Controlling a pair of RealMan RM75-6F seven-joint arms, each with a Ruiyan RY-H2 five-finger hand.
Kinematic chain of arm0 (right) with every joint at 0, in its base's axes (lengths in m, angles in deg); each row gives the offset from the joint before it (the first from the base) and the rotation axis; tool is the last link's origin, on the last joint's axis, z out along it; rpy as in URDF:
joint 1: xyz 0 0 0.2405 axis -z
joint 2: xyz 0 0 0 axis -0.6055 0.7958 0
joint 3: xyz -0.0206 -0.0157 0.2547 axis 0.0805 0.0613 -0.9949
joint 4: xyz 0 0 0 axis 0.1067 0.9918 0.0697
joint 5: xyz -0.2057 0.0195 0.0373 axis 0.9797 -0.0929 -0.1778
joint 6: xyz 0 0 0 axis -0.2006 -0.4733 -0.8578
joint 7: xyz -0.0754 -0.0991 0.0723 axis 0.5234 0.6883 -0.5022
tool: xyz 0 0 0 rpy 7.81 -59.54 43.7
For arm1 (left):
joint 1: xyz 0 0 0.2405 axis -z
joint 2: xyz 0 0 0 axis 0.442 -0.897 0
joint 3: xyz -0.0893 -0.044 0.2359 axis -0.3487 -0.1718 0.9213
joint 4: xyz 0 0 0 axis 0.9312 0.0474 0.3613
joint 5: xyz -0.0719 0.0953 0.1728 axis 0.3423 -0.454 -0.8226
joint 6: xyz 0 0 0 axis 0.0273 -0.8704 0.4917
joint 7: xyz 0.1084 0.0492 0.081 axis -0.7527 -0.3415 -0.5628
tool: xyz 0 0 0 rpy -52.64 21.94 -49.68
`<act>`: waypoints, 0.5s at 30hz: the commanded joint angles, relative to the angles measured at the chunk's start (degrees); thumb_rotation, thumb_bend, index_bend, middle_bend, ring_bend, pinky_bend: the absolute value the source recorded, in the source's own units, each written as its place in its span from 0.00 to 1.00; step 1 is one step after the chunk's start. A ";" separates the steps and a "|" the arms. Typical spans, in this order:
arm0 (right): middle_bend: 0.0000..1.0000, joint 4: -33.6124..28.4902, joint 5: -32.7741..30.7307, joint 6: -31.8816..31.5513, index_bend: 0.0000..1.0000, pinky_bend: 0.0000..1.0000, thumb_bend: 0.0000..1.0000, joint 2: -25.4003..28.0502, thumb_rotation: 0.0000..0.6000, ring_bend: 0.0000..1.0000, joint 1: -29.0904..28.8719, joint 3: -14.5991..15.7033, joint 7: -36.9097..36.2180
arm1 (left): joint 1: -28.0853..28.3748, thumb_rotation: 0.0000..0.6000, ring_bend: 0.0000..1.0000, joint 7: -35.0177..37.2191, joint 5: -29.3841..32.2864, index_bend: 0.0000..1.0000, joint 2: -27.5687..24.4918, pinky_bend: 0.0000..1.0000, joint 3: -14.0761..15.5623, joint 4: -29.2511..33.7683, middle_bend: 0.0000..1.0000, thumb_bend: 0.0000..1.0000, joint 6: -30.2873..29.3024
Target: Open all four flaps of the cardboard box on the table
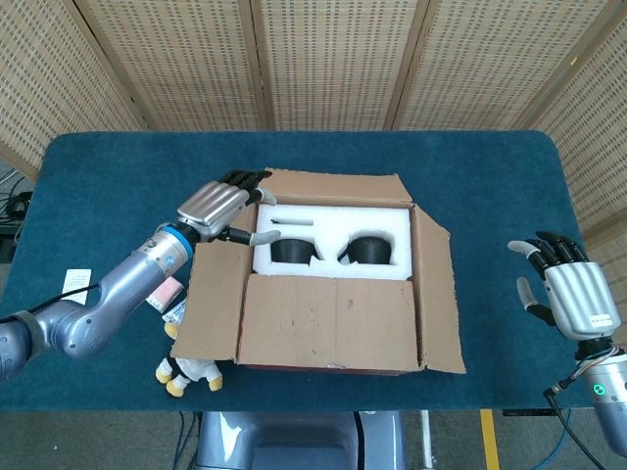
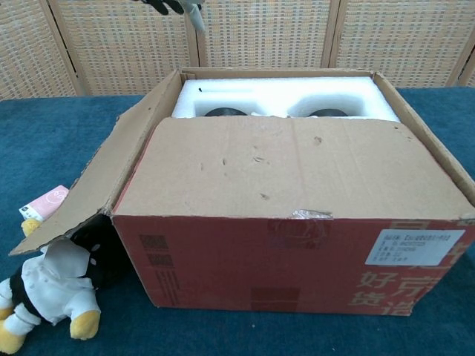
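The cardboard box [image 1: 333, 323] stands mid-table. Its front flap [image 1: 328, 318] lies flat over the near half, also seen in the chest view [image 2: 297, 170]. The left flap [image 1: 211, 294] and right flap [image 1: 438, 294] hang outward, and the back flap [image 1: 333, 186] leans away. White foam [image 1: 333, 227] with two dark round recesses shows inside. My left hand [image 1: 220, 208] hovers at the box's back-left corner, fingers stretched out and holding nothing; only its fingertips [image 2: 174, 6] show in the chest view. My right hand [image 1: 568, 289] stays open well right of the box.
A plush toy [image 1: 186, 370] lies under the left flap at the box's front-left corner, also in the chest view [image 2: 48, 293]. A pink card [image 1: 165, 294] and a white label [image 1: 76, 280] lie on the blue cloth to the left. Wicker screens stand behind the table.
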 commanded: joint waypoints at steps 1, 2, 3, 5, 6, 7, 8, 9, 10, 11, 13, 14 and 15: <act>0.31 0.08 -0.09 -0.02 0.25 0.19 0.54 -0.08 1.00 0.18 0.05 0.04 0.03 | -2.08 0.07 0.00 6.35 -1.20 0.33 -2.35 0.00 -1.04 2.88 0.00 0.17 4.58; 0.31 0.11 -0.13 -0.04 0.25 0.19 0.54 -0.10 1.00 0.18 0.07 0.04 0.01 | -2.35 0.06 0.00 7.05 -1.63 0.34 -2.42 0.00 -1.14 3.10 0.00 0.17 4.89; 0.31 0.13 -0.19 -0.06 0.25 0.19 0.54 -0.08 1.00 0.18 0.12 0.04 -0.01 | -2.76 0.05 0.00 8.01 -2.32 0.35 -2.47 0.00 -1.20 3.46 0.00 0.16 5.36; 0.31 0.15 -0.22 -0.14 0.25 0.19 0.54 -0.05 1.00 0.18 0.18 0.05 -0.05 | -3.26 0.04 0.00 9.41 -4.17 0.36 -2.21 0.00 -1.06 3.56 0.00 0.16 6.09; 0.31 0.17 -0.23 -0.16 0.25 0.19 0.54 -0.05 1.00 0.18 0.19 0.04 -0.06 | -3.45 0.04 0.00 9.89 -4.96 0.36 -2.10 0.00 -0.95 3.68 0.00 0.15 6.30; 0.31 0.19 -0.23 -0.24 0.25 0.19 0.54 -0.03 1.00 0.18 0.23 0.03 -0.08 | -3.59 0.04 0.00 10.45 -5.94 0.36 -1.92 0.00 -0.77 3.79 0.00 0.15 6.62; 0.31 0.18 -0.23 -0.29 0.25 0.19 0.54 0.01 1.00 0.18 0.26 0.02 -0.12 | -3.67 0.04 0.00 10.82 -6.66 0.36 -1.77 0.00 -0.65 3.91 0.00 0.15 6.75; 0.31 0.19 -0.23 -0.27 0.25 0.19 0.54 -0.03 1.00 0.18 0.26 0.04 -0.13 | -3.74 0.04 0.00 11.10 -7.41 0.36 -1.59 0.00 -0.54 4.02 0.00 0.14 6.74; 0.31 0.22 -0.22 -0.29 0.25 0.19 0.54 -0.05 1.00 0.18 0.27 0.04 -0.15 | -3.78 0.03 0.00 11.34 -8.44 0.36 -1.30 0.00 -0.34 4.17 0.00 0.14 6.63; 0.31 0.22 -0.19 -0.32 0.25 0.19 0.54 -0.04 1.00 0.18 0.29 0.06 -0.18 | -3.80 0.03 0.00 11.40 -8.97 0.36 -1.17 0.00 -0.22 4.25 0.00 0.14 6.54; 0.31 0.28 -0.19 -0.27 0.25 0.19 0.54 -0.10 1.00 0.18 0.31 0.11 -0.31 | -3.87 0.03 0.00 10.92 -10.79 0.36 -0.75 0.00 0.22 4.62 0.00 0.13 5.71; 0.31 0.32 -0.21 -0.28 0.25 0.19 0.54 -0.11 1.00 0.18 0.34 0.13 -0.43 | -3.97 0.03 0.00 10.48 -11.82 0.36 -0.49 0.00 0.57 4.78 0.00 0.13 4.90; 0.31 0.38 -0.21 -0.30 0.25 0.19 0.54 -0.10 1.00 0.18 0.38 0.13 -0.54 | -4.00 0.03 0.00 9.67 -13.01 0.36 -0.11 0.00 1.03 4.86 0.00 0.13 3.85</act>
